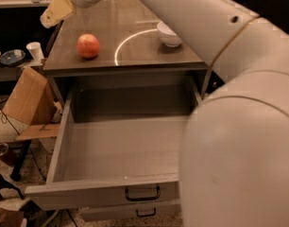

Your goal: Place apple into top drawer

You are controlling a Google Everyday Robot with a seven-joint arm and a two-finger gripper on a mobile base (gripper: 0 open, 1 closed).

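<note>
Round orange-red apple (88, 46) sits below and right of the gripper (52, 14), apart from it. Grey top drawer (88, 193), pulled open, lies well below both.

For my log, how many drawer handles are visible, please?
2: upper handle on the top drawer, lower handle just below; arm may hide more. End effector up-left of apple.

No text readable anywhere (jaws hover at upper left).
</note>
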